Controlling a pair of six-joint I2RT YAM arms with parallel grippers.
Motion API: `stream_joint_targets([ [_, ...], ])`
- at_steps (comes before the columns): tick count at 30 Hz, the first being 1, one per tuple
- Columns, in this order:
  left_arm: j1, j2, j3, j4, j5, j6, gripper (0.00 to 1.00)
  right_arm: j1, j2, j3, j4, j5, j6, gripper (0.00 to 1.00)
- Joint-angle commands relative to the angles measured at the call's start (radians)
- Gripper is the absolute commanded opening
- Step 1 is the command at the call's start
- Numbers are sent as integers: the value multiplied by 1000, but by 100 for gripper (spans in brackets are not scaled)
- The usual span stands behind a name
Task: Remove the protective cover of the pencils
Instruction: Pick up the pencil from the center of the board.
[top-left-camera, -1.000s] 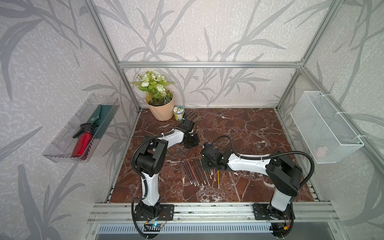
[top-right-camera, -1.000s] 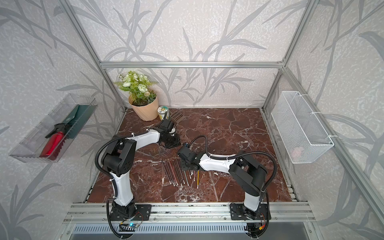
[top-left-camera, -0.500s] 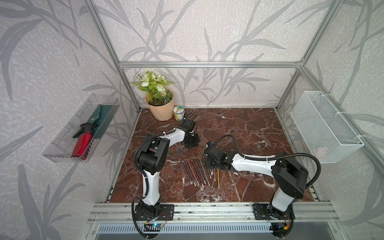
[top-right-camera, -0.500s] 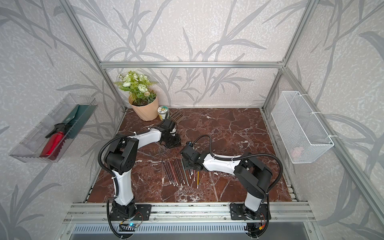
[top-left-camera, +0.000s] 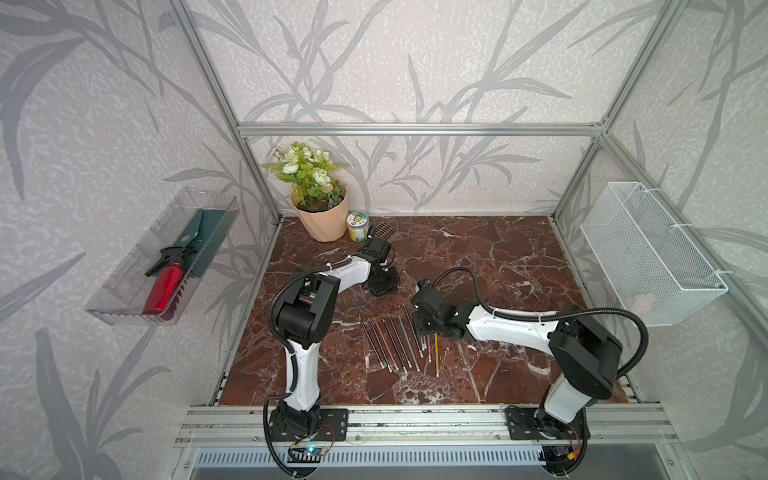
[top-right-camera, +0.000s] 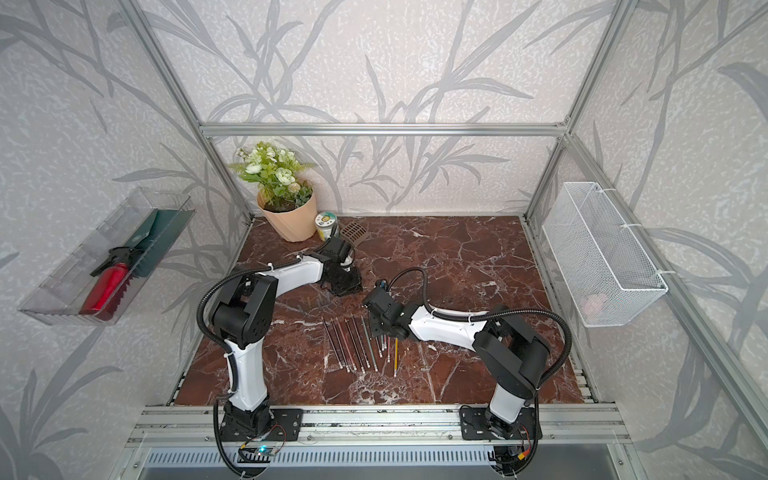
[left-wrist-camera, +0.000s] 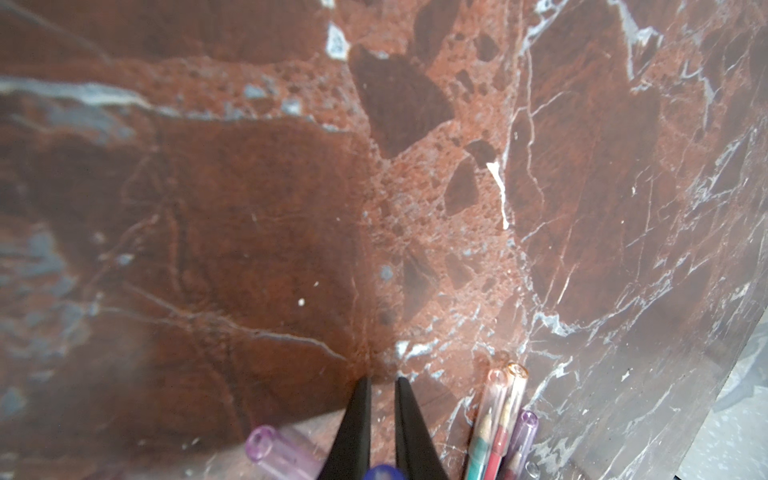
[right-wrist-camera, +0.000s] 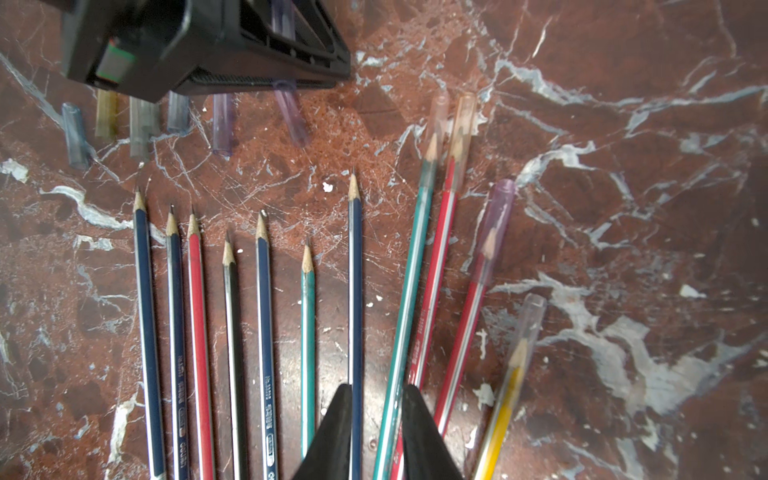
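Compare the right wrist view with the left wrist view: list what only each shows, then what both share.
Right wrist only: seven uncapped pencils in a row, and the right fingers over them. Left wrist only: the left fingers, nearly together, with a blue object between them at the frame edge. Both: the marble table, the capped pencils and a loose purple cap.

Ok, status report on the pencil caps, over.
Left gripper shut, right gripper slightly open over slim wooden pencils. Seven bare, four wearing clear plastic caps. Nothing in the way.
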Motion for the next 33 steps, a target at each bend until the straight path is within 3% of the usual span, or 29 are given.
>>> stream_joint_targets([
  [1,-6,23,17,-52,-28,8,13,-5,-5,-3,-11,5,-7,24],
  [23,-6,27,21,-65,-36,8,19,-6,-3,6,-18,-1,-11,24],
  [33,-6,25,21,-63,-33,9,19,-6,66,45,-53,-3,-15,24],
])
